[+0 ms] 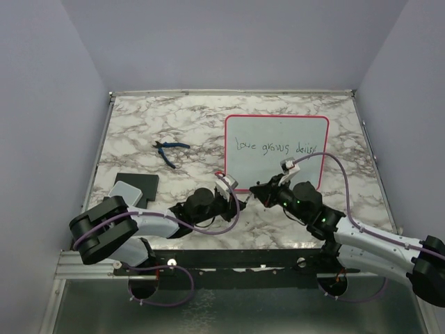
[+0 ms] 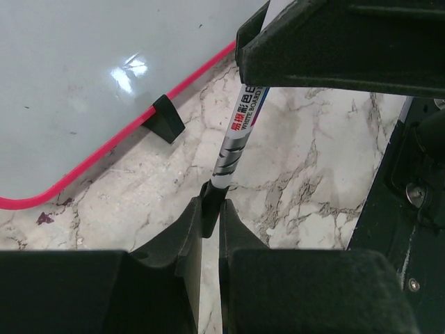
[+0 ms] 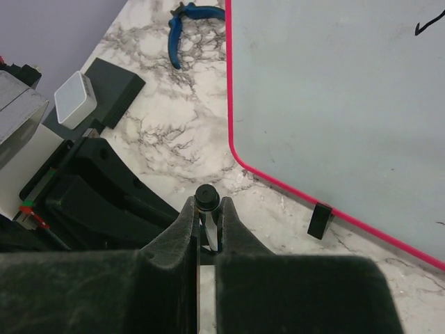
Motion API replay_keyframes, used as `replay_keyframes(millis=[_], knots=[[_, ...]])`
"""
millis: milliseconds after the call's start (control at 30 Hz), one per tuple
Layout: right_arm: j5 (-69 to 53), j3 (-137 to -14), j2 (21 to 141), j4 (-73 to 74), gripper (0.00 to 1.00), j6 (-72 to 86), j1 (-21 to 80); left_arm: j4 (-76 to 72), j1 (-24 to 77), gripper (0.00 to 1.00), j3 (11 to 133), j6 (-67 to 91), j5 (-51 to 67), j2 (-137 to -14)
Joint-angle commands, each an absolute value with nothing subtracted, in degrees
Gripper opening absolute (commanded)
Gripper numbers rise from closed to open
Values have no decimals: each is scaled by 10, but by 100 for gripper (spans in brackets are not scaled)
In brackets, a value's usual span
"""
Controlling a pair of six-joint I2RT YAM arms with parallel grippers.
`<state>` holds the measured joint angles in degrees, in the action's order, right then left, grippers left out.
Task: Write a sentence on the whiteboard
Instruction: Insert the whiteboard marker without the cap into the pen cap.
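Whiteboard [image 1: 278,167] lies flat on the right half of the table [image 1: 174,125], its near-left corner just beside the spot where both arms meet. Sentence [image 1: 276,147] on it is one thin dark line reading "Love grows daily". It runs nearly frame to frame across the upper half, a bit wobbly but legible. Frame is red-pink, with a black clip [image 2: 165,118] on the near edge.

Writing looks finished, so I'd call this wrap-up. Both grippers are on one marker [image 2: 233,142], off the board and over the table. Left gripper [image 2: 211,209] is clamped on its dark end. Right gripper [image 3: 207,209] is clamped on the other end, with a round black butt showing between the fingers. Capping or hand-over, can't tell which, since the pads mostly hide the dark end.

To do it well:
- Line both wrists up on the marker's axis.
- Push or pull straight along it, no side twist.
- One side lets go only once the other grip is firm.
- Keep the tip clear of the board so the line doesn't smear.
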<state>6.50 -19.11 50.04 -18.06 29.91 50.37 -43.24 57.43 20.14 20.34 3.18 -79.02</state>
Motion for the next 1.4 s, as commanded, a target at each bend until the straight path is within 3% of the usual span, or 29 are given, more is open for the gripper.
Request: replay_keyframes(millis=[0, 667, 1333, 1367], knots=[[43, -173, 506, -110, 1, 284, 542, -609, 554, 0, 211, 190, -14, -812], [286, -245, 652, -109, 1, 211, 743, -666, 564, 0, 170, 139, -20, -886], [297, -287, 740, -8, 1, 262, 757, -678, 571, 0, 156, 144, -39, -899], [316, -295, 739, 6, 1, 274, 757, -674, 570, 5, 156, 154, -43, -892]])
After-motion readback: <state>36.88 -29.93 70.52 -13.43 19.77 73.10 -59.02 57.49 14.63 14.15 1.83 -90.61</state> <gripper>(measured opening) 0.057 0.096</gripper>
